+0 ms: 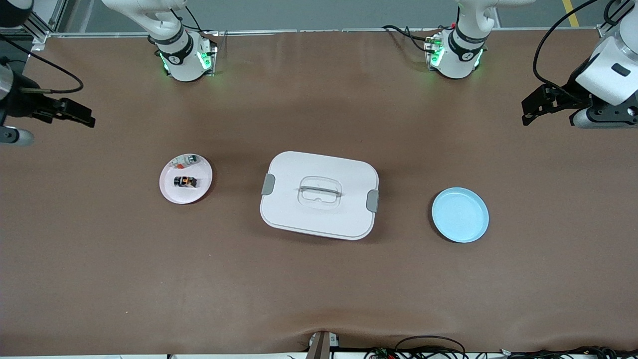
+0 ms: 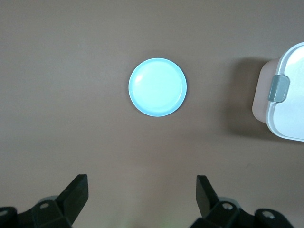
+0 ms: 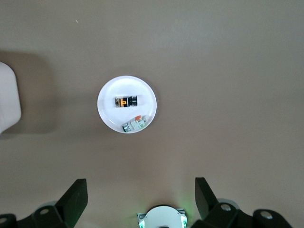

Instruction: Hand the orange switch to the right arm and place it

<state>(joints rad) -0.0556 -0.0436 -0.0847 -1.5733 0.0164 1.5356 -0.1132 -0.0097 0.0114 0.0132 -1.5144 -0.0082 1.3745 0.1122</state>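
Observation:
The orange switch (image 1: 185,181), a tiny black part with an orange face, lies on a small white plate (image 1: 172,194) toward the right arm's end of the table. The right wrist view shows the switch (image 3: 126,101) on that plate (image 3: 110,114) from above. My right gripper (image 1: 82,115) hangs open and empty over the table's edge at that end, well apart from the plate; its fingers (image 3: 76,194) stand wide. My left gripper (image 1: 531,107) hangs open and empty over the left arm's end, its fingers (image 2: 78,190) spread wide above bare table.
A pale silvery part (image 1: 191,159) shares the white plate. A white lidded box (image 1: 319,194) with grey latches sits mid-table. A light blue plate (image 1: 460,215) with nothing on it lies toward the left arm's end, also seen in the left wrist view (image 2: 157,87).

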